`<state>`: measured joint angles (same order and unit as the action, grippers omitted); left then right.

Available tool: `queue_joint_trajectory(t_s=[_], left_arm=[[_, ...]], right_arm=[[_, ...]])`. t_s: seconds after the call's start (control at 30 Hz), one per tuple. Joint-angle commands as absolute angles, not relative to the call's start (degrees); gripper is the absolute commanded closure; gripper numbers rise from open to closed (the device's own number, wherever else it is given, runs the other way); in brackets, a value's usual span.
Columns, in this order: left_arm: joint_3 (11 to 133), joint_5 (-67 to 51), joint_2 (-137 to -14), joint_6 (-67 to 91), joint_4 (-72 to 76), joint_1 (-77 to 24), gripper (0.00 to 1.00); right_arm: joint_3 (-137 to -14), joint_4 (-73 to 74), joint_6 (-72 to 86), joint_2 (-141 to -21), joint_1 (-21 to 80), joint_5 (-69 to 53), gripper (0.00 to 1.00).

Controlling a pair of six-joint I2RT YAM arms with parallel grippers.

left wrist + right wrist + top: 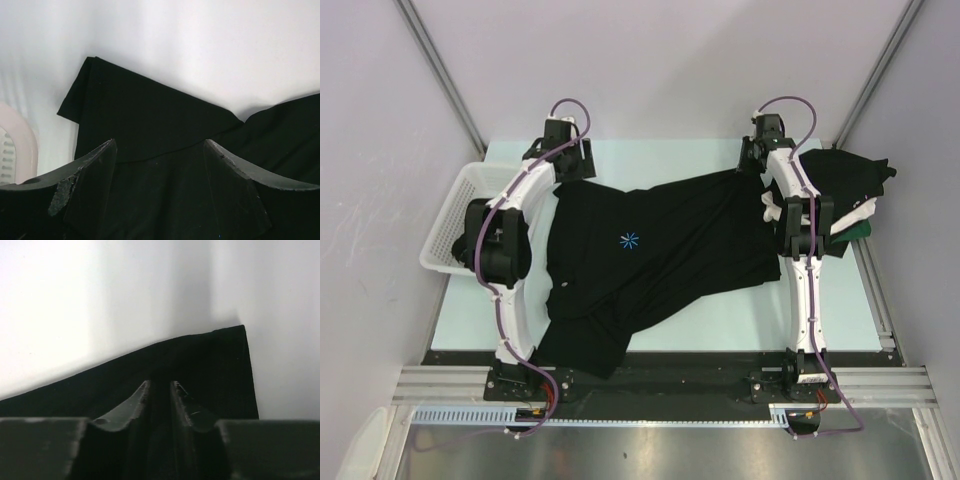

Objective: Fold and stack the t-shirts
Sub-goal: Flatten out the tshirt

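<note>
Across the table [740,320], spread out wide: black t-shirt [670,230], long way running from near left to far right. Far edge just under both arms, one at each end. Left gripper [160,145] wide apart, hanging over the far left sleeve. Right gripper [160,383] almost together on the far right corner, cloth pinched in between. Likely next: same pinch on the left

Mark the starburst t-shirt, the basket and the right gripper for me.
black t-shirt [672,236], top view, chest beside the starburst.
basket [448,212], top view, its left rim.
right gripper [160,384], right wrist view, midway between fingertips.
</note>
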<state>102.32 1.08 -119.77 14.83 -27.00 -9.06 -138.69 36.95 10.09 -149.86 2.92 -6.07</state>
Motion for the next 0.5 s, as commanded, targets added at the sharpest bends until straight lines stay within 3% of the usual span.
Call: queue_joint_trajectory(t_s=[0.0,0.17,0.23,0.33,0.37,0.47], left_arm=[[100.9,0.79,-115.49,13.36,-24.26,-8.79,0.24],[100.11,0.53,-115.58,14.24,-23.12,-8.44,0.24],[100.19,0.53,-115.75,14.33,-23.11,-8.44,0.24],[100.46,0.53,-115.93,14.33,-22.94,-8.35,0.25],[100.55,-0.78,-115.84,14.24,-22.77,-8.35,0.24],[100.98,-1.4,-116.28,14.24,-22.59,-8.35,0.24]], right_arm=[[-139.66,35.77,8.35,-149.68,3.16,-5.8,0.78],[-140.01,35.86,7.65,-149.41,2.99,-4.92,0.98],[-140.27,35.77,7.56,-149.24,2.99,-4.13,1.0],[-140.45,35.77,7.38,-148.63,2.99,-2.9,0.75],[-140.54,35.68,7.03,-148.28,2.81,-2.99,0.58],[-141.41,35.77,6.33,-148.27,2.55,-2.81,0.47]])
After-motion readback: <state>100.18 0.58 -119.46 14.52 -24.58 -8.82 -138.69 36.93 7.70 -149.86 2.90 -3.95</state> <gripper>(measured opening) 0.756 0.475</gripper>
